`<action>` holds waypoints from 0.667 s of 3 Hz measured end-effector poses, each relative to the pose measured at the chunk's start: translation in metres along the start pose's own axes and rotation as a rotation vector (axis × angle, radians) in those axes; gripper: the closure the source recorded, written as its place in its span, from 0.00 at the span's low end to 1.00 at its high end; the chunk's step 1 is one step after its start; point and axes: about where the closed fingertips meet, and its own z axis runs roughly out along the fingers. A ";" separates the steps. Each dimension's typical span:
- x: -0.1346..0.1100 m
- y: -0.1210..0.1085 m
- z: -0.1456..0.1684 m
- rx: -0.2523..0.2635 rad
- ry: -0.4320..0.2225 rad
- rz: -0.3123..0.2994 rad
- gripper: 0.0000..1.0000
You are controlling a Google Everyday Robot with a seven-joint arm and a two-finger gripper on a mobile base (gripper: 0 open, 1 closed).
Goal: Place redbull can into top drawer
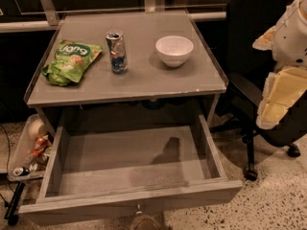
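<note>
The redbull can point(116, 51) stands upright on the grey tabletop point(144, 80), left of centre, between a green snack bag and a white bowl. The top drawer point(129, 176) is pulled wide open below the tabletop; its flat bottom is bare and its small knob point(139, 208) shows on the front panel. My gripper point(277, 104) hangs at the far right of the view, beyond the table's right edge. It is well apart from the can and above floor level beside the drawer. It holds nothing that I can see.
A green snack bag point(71, 61) lies at the tabletop's left. A white bowl point(174, 50) sits right of the can. A black office chair point(259, 42) stands right of the table. A litter tray point(29, 147) with crushed cans hangs at the lower left.
</note>
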 end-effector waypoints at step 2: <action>-0.003 -0.006 0.000 0.005 -0.037 0.016 0.00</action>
